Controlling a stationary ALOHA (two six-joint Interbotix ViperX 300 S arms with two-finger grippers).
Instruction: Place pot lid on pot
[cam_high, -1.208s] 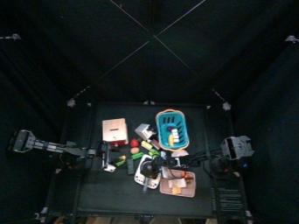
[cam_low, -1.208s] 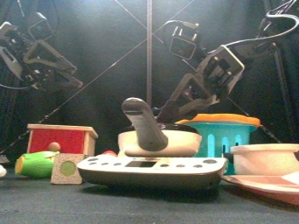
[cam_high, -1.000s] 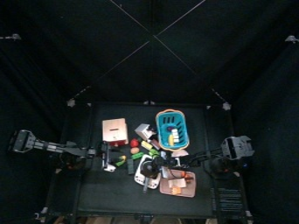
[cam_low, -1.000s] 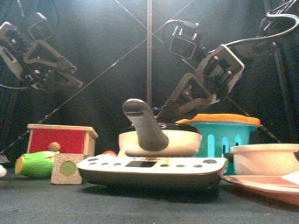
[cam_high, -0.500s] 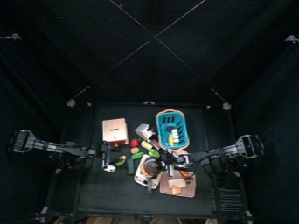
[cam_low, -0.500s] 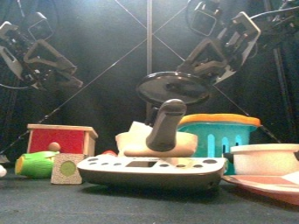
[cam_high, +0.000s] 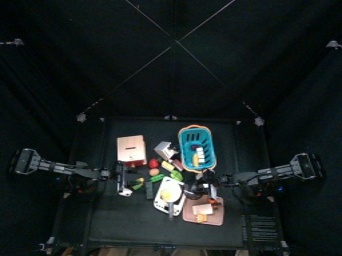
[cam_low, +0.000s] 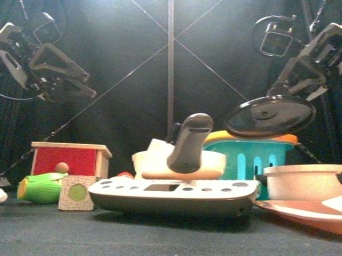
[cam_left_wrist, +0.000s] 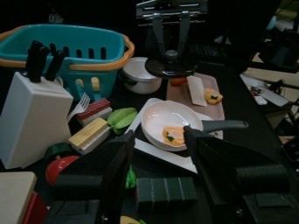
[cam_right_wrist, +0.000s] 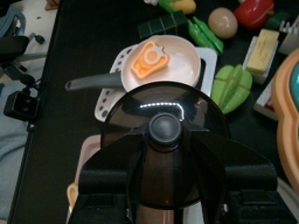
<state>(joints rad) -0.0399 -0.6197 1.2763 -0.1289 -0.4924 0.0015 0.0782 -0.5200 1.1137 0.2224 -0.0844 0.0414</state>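
Front view: the right gripper (cam_low: 297, 88) is clamped on the knob of the dark pot lid (cam_low: 271, 115), held tilted in the air above the teal basket (cam_low: 249, 157) and the white pot (cam_low: 306, 181) near the bench's right edge. The left gripper (cam_left_wrist: 162, 166), jaws apart, hangs at the left edge.

table (cam_high: 100, 222): black | on it: red box (cam_high: 131, 148), teal basket (cam_high: 198, 146), knife block (cam_high: 164, 149), tray (cam_high: 205, 212)
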